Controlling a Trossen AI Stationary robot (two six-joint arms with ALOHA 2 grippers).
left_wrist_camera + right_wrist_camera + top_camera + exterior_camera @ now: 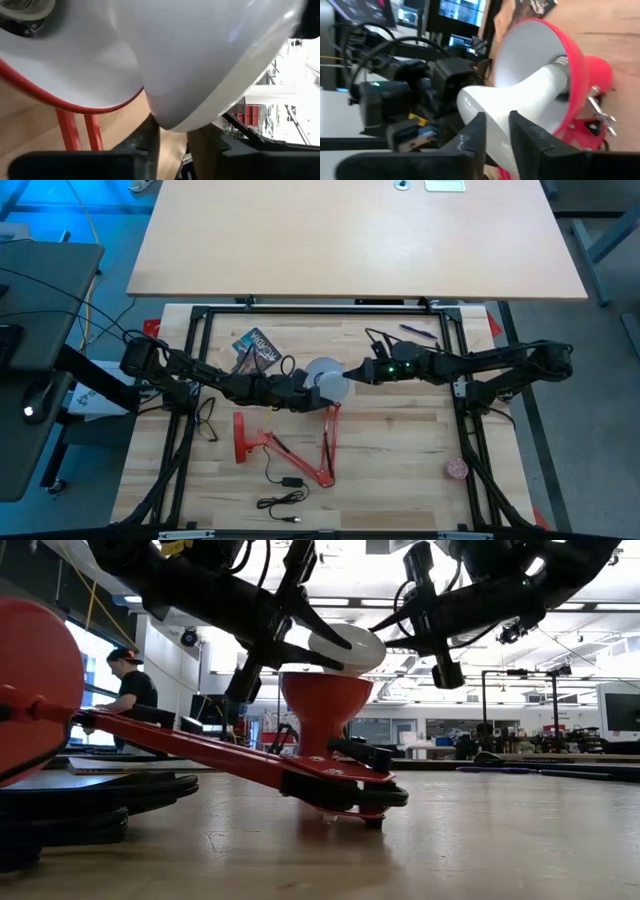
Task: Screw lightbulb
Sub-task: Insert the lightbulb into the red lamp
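Mid-desk on the wooden desk (400, 490), your left tool (302, 392) and right tool (352, 373) both clamp the lightbulb (347, 648) above the red lamp shade (322, 700), its neck seemingly entering the socket, so next twist gently, minding cables (282, 490) on the near side.

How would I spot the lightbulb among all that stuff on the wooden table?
Find the red desk lamp lying on the wooden table, and follow its arm up to the red shade between the two dark robot arms. The lightbulb is the white dome poking out of that shade's mouth. Unlike the shade, it is plain white all over and tapers to a narrow neck.
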